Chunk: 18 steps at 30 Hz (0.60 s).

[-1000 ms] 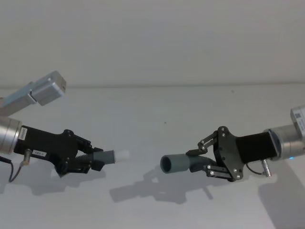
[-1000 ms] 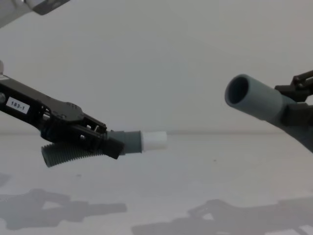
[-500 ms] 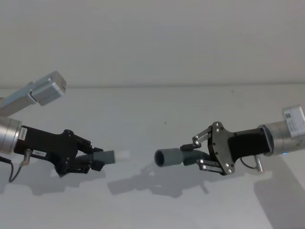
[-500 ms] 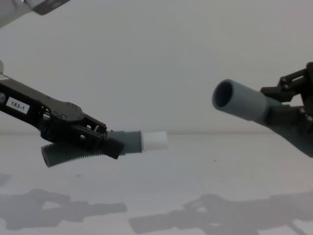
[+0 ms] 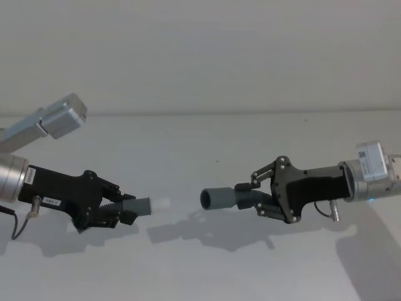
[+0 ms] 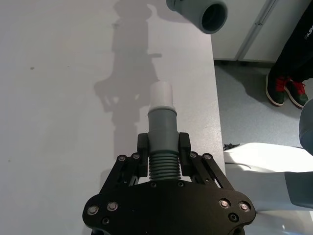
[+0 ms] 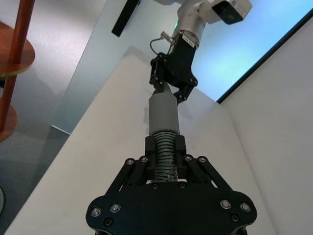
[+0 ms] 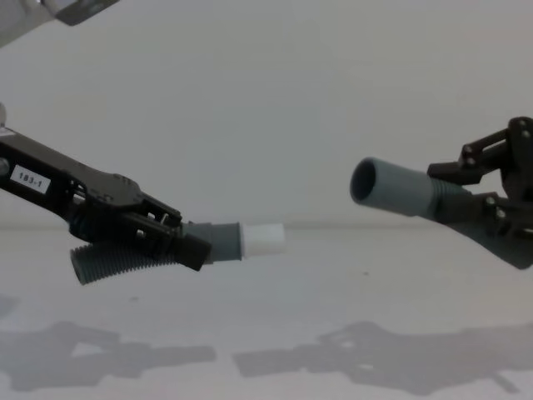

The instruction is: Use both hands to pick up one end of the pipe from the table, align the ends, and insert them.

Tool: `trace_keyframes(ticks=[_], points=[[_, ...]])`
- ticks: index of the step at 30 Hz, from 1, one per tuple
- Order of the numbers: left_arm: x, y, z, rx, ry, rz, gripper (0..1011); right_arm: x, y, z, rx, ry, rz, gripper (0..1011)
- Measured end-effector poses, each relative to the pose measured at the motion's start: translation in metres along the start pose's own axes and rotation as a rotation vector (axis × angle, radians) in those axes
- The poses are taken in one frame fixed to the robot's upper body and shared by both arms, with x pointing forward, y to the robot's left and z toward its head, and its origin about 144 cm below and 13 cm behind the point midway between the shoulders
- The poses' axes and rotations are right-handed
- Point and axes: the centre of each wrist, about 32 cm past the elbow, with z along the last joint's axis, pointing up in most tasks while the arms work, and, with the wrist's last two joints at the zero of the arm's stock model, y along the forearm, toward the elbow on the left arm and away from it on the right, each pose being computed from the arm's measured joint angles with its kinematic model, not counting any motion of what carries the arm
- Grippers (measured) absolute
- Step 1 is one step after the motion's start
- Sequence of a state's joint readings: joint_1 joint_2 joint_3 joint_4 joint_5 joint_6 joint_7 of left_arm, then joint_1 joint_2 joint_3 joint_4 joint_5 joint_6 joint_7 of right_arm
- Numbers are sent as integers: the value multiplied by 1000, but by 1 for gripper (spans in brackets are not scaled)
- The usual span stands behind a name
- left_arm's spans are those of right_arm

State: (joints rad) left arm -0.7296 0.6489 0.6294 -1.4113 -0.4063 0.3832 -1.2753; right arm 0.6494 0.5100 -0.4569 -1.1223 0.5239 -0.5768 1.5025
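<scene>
Two black long-jawed grippers face each other above the plain white table point(image 5: 207, 135). On the left, the left gripper point(image 5: 125, 210) is clamped on a ribbed dark grey hose piece point(image 5: 141, 205) just behind its smooth cuff, and its narrow white tip point(image 5: 161, 204) points right. On the right, the right gripper point(image 5: 252, 197) is clamped on the second ribbed grey hose piece point(image 8: 416, 193), and its wide hollow cuff point(image 5: 216, 198) points left. Tip and cuff mouth are near each other but not touching. The chest view shows the cuff higher.
</scene>
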Motion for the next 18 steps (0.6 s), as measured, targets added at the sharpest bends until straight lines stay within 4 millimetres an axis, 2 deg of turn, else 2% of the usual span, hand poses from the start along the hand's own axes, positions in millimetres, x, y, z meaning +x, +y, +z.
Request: trace_keyframes(ticks=[18], points=[[0,0,0,0,0,0,323,5,11,-3,-66,-27,35,204]])
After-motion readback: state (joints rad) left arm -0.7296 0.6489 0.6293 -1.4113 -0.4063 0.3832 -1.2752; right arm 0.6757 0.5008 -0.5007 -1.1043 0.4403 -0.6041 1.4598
